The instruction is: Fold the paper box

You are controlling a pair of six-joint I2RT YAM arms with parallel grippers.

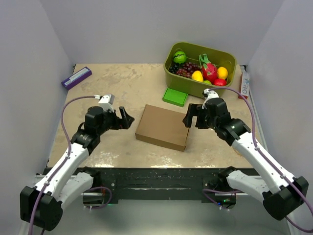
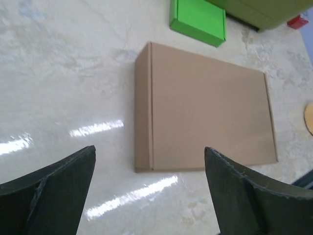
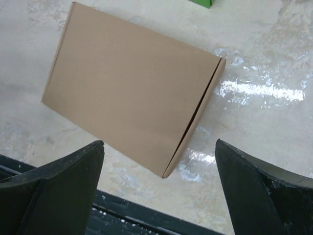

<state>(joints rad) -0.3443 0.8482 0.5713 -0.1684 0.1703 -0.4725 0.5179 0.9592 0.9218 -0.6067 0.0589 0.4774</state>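
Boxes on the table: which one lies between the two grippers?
The plain brown paper box, closed flat; the small green box lies farther back, near the fruit bin.

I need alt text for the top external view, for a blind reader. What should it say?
A closed brown paper box lies flat on the table between the left gripper and the right gripper, both open and not touching it. Behind it sit a small green box and an olive bin of fruit.

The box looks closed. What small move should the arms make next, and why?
Probably draw both arms back a little. The paper box lies flat and closed on the table, no flap standing up, and the left pincer and right pincer are open on either side, holding nothing.
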